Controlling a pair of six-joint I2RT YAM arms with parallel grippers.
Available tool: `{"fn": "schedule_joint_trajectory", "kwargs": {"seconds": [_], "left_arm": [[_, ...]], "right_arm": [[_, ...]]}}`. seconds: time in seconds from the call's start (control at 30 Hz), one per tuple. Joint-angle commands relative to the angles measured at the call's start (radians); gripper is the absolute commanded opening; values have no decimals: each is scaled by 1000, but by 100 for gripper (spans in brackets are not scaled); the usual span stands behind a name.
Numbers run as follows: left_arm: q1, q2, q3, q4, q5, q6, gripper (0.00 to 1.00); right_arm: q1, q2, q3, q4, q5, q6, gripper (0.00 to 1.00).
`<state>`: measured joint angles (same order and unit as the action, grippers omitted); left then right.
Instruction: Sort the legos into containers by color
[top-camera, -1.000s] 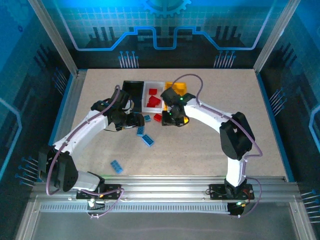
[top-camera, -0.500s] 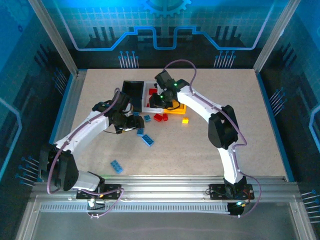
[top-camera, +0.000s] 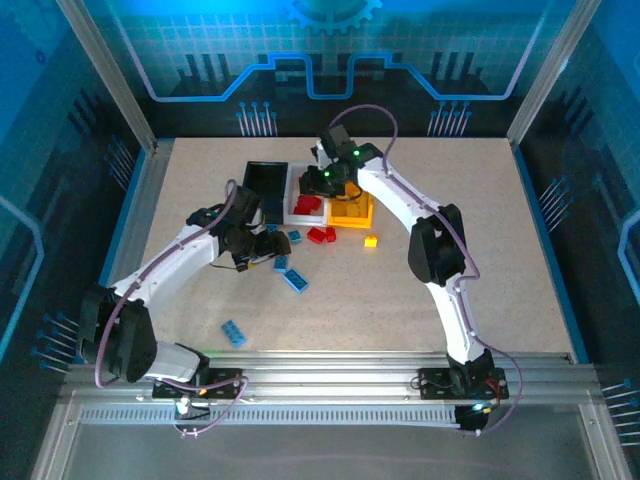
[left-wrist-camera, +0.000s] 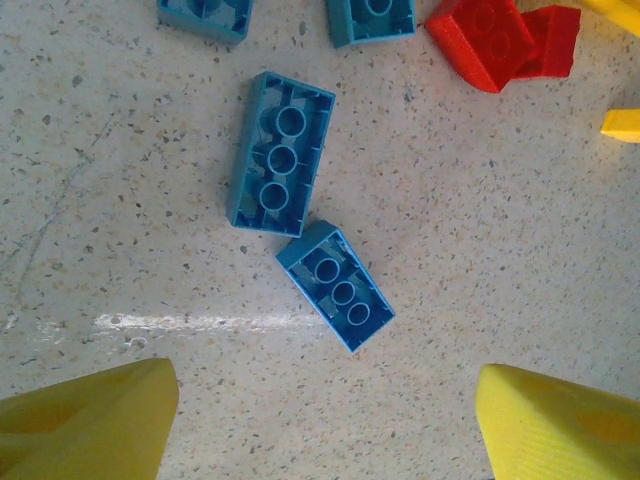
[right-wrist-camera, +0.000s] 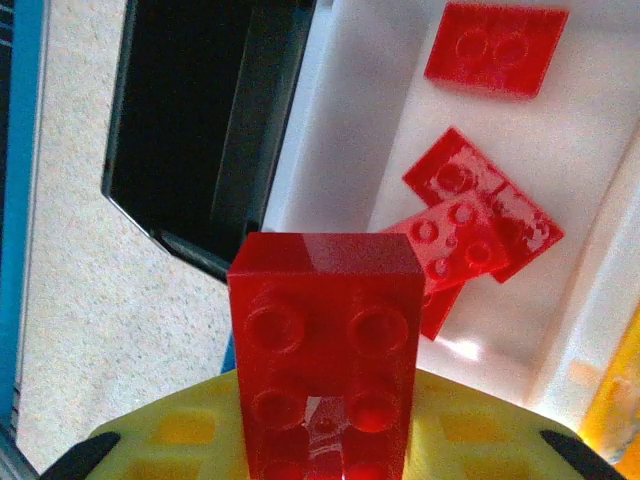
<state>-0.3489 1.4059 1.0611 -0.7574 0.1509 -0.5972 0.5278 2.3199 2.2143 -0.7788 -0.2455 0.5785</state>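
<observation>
Top: right tool (top-camera: 322, 184) above white bin (top-camera: 297, 180), drop step. Left tool (top-camera: 262, 247) low over loose legos (top-camera: 295, 280). Speckled bench (top-camera: 520, 250), blue-lit enclosure.
Left wrist: fingers wide, blue brick (left-wrist-camera: 335, 285) just ahead, likely next pick.
Right wrist: clamped on red brick (right-wrist-camera: 325, 340). Next: release over the reds.

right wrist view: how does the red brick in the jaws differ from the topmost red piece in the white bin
The held red brick is a thick block; the top red piece is a thin plate. The brick is clamped between the jaws; the plate lies loose in the white bin. Both are red, studs facing the camera.
</observation>
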Motion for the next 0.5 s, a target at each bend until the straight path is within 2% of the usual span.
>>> {"fn": "schedule_joint_trajectory", "kwargs": {"seconds": [0.0,0.13,0.27,0.47], "left_arm": [[-2,-29,-25,-1,-22,-34,80],[-1,-61,-63,6,-41,-50,80],[-2,-98,-88,5,-53,-51,80],[-2,-82,-55,-20,-37,-19,82]], "right_arm": [[-33,51,84,-71,-38,-22,32],[-54,95,159,-133,-47,-33,32],[-64,115,163,-146,-46,-35,33],[-67,171,243,-185,-40,-10,57]]}}
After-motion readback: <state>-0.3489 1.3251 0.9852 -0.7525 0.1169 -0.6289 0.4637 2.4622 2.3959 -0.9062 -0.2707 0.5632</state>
